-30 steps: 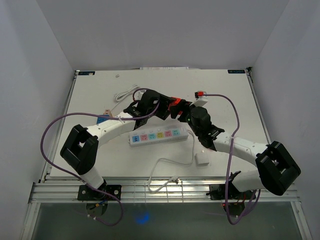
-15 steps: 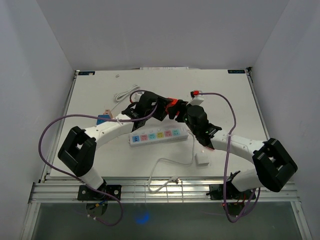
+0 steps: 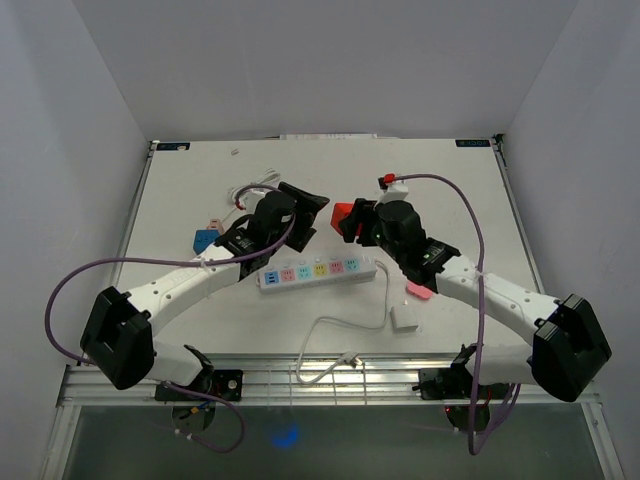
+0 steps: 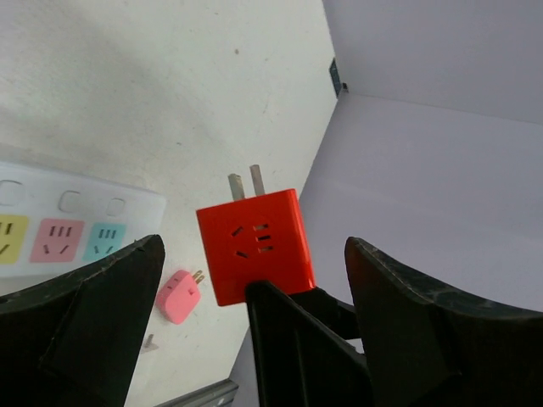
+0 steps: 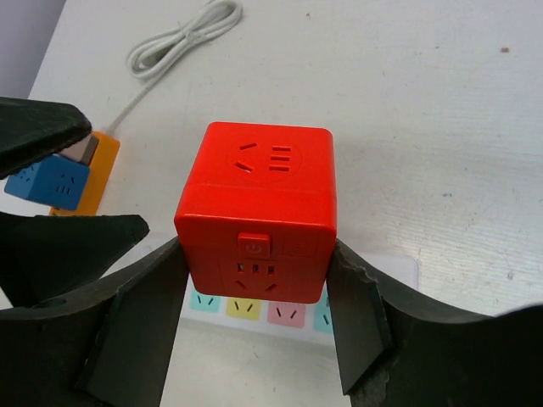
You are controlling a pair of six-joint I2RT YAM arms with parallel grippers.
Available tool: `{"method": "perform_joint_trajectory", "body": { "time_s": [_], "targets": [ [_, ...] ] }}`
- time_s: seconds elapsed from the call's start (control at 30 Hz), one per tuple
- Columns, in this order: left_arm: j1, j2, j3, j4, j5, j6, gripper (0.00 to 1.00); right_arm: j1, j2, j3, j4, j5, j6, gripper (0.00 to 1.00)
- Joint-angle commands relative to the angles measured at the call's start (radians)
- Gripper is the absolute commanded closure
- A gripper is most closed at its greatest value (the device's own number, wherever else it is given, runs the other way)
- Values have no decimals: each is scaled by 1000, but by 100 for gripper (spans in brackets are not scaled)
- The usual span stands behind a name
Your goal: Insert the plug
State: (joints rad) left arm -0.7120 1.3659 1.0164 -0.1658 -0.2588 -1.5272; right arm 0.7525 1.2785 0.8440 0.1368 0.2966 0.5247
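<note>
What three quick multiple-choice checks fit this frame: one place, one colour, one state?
1. Where is the red cube plug?
A. seated in the power strip
B. between the fingers of the right hand
C. lying flat beside a blue plug

2. What colour is the small plug lying to the right of the power strip?
A. green
B. black
C. pink

3. What state is the left hand in?
A. open, gripping nothing
B. shut on the red cube plug
C. shut on a white cable

Answers:
1 B: the right wrist view shows both fingers pressed against the cube's sides.
2 C: it shows pink in the top view and in the left wrist view.
3 A: the left wrist view shows its fingers spread wide, with the cube beyond them and touching neither.
</note>
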Motion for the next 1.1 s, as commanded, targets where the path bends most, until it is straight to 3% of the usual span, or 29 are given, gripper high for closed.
{"method": "perform_joint_trajectory", "body": {
  "time_s": [0.0,0.07,0.2,0.33,0.43,0.8,1.07],
  "targets": [
    [12,-22,-30,-34,-5,10,2,-7,-39,85,-74,-63,-6,55],
    [37,-30,-3,-92,-19,38,2,-5,-24,137,-147,-102,-23,56],
    [111,-62,10,-170,-25,146,2,-7,74,320,-484,-207,-112,56],
    [218,-108,-45,-155,87,248,2,-7,136,473,-689,-270,-189,58],
    [244,-140,-74,-133,93,353,2,-7,177,536,-822,-286,-196,59],
    [244,-203,-186,-9,91,579,2,-7,326,659,-1081,-246,-215,61],
    [244,-260,-280,109,109,673,2,-18,445,745,-1140,-246,-219,64]
  ]
}}
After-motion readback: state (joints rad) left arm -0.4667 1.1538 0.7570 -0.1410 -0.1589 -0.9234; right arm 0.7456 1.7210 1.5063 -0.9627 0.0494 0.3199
